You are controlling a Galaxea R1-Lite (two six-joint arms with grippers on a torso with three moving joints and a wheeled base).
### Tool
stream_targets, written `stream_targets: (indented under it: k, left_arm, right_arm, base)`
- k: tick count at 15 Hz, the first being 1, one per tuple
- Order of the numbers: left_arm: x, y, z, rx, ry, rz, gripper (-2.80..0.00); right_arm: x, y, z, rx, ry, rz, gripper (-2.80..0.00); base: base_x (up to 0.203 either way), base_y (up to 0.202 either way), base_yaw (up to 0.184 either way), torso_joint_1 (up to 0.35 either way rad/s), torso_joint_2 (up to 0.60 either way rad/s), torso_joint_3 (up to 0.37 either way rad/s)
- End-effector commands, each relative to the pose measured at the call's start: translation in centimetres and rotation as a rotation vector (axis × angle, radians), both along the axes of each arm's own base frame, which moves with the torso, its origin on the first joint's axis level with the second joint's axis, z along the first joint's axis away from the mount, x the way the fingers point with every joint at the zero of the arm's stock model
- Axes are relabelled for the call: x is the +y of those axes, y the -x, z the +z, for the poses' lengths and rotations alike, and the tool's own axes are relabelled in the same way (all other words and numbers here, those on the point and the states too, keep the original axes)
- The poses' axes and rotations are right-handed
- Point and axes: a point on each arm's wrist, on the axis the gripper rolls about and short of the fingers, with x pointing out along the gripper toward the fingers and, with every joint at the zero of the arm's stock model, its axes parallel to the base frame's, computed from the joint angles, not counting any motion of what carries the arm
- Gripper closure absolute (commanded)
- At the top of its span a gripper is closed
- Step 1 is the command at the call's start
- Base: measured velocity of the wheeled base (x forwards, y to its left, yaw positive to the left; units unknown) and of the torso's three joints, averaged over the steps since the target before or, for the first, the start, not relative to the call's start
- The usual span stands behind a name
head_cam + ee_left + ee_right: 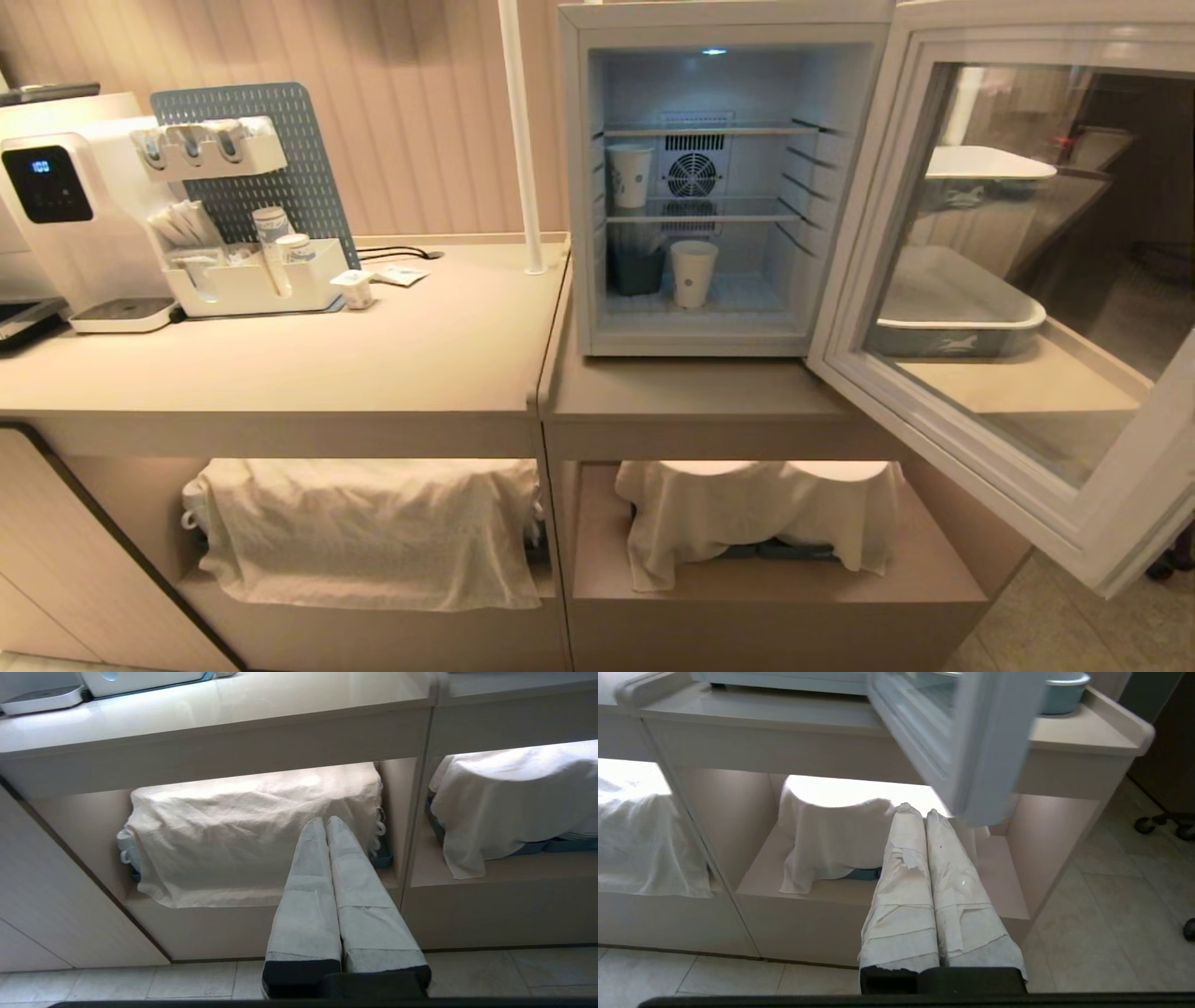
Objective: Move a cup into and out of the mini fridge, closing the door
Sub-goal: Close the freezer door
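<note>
Left gripper [325, 822]: white-taped fingers pressed together, empty, held low, pointing forward.
Right gripper [914, 810]: white-wrapped fingers pressed together, empty, held low, pointing forward.

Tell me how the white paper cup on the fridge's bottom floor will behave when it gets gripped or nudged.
The cup looks like thin paper, so it is probably light and would dent under a hard squeeze. It stands upright on its narrower base with the wide rim up, so a nudge near the top could tip it. Once on its side, its taper would likely make it roll in a curve.
</note>
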Motion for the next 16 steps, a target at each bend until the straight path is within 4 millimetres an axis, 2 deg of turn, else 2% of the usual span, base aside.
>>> stream_targets:
  k: [1, 10, 16]
  left_arm:
    - [0.0, -0.01, 0.0, 0.001, 0.0, 0.0, 0.0]
    - [0.01, -0.01, -0.08, 0.004, 0.035, 0.005, 0.0]
    - [0.02, -0.01, -0.04, 0.001, 0.05, 0.009, 0.0]
  right_arm:
    - [0.0, 0.0, 0.0, 0.001, 0.001, 0.001, 0.0]
    - [-0.01, -0.01, -0.03, 0.005, -0.03, -0.003, 0.0]
    - [-0.03, 0.26, 0.21, 0.04, -0.048, -0.01, 0.0]
  base:
    - [0.0, -0.195, -0.002, 0.002, 0.0, -0.004]
    - [0.0, -0.183, 0.0, 0.004, 0.0, 0.003]
    - [0.0, -0.014, 0.001, 0.0, 0.0, 0.0]
